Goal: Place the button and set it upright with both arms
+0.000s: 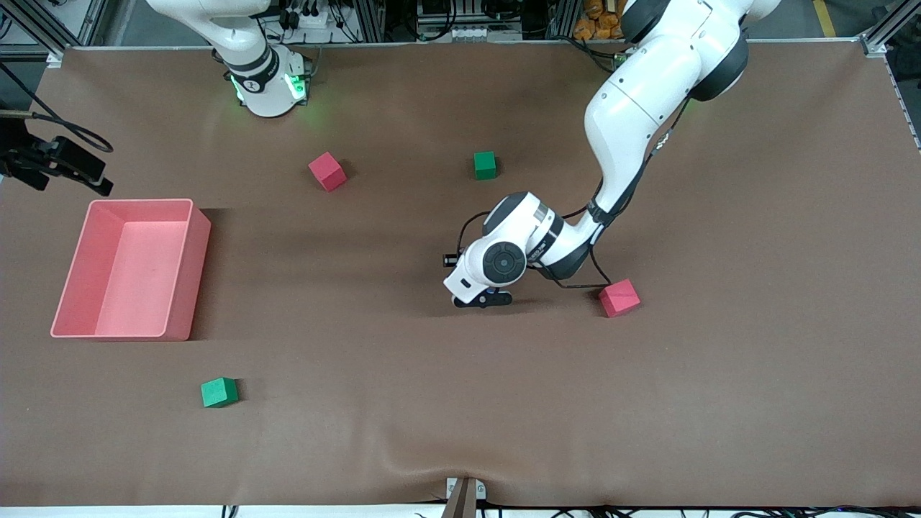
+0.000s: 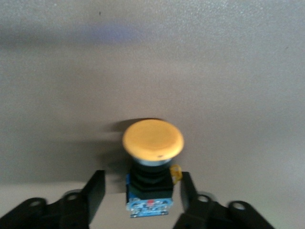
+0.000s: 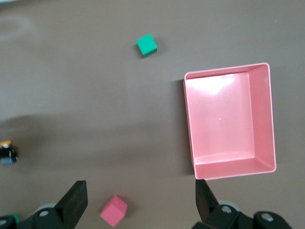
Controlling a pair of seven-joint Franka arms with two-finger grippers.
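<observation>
The left claw (image 1: pixel 483 298) is down at the bench (image 1: pixel 460 403) near its middle, close to a red cube (image 1: pixel 619 298) that lies toward the left arm's end. In the left wrist view the button (image 2: pixel 152 157) sits between the two fingers (image 2: pixel 95 188), which stand apart on either side of its dark body with a gap showing on each side; so the left claw looks open around it, not gripping, though the blur makes contact hard to rule out. The orange cap faces along the bench, so the button seems to lie on its side and is not yet upright.

The right claw (image 3: pixel 140 200) hangs high and wide open, holding nothing, over the stretch of bench between a pink tray (image 1: pixel 173 216) and the other red cube (image 1: pixel 327 171); that arm waits.

By my judgement the task is at an early stage: grasping, setting the button down and standing it up are all left to do.
</observation>
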